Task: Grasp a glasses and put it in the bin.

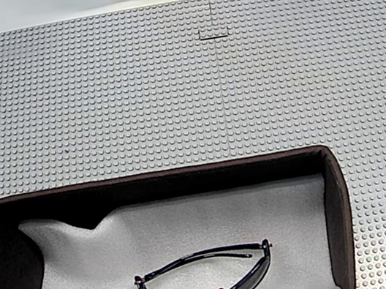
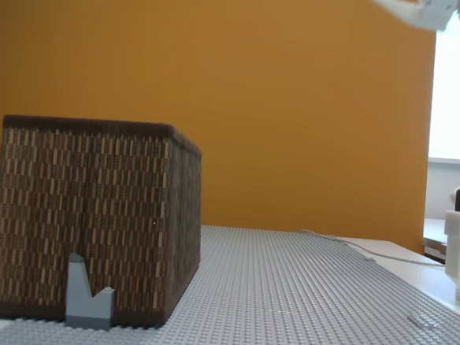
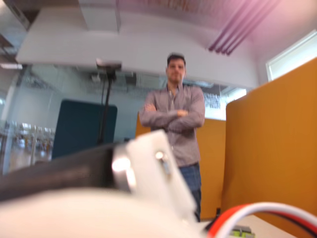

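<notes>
The glasses lie flat inside the bin, on its white foam near the front wall. The gripper hangs high above the bin, off to the right in a fixed view; I can't tell how its jaws stand.

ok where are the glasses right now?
In a fixed view, the glasses lie inside the bin, on its white foam lining, near the bottom edge and slightly right of the bin's centre.

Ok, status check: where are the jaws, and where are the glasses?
Gripper raised high, jaw state unclear. Glasses lying on foam inside bin. Baseplate partly covered by bin.
</notes>
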`<action>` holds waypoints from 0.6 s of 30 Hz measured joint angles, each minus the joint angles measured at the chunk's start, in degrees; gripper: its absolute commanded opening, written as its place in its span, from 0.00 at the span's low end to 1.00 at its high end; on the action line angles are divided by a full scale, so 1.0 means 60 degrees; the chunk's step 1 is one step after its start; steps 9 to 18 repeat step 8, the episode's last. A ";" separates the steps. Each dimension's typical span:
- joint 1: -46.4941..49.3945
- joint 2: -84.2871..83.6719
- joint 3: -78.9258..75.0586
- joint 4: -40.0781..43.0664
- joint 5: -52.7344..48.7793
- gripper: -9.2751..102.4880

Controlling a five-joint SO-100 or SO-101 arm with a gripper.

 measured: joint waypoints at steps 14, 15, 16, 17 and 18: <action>0.0264 0.0498 0.4233 -0.2637 0.0161 0.08; 0.0264 0.0498 0.4233 -0.2637 0.0161 0.08; 0.0264 0.0498 0.4233 -0.2637 0.0161 0.08; 0.0264 0.0498 0.4233 -0.2637 0.0161 0.08; 0.0264 0.0498 0.4233 -0.2637 0.0161 0.08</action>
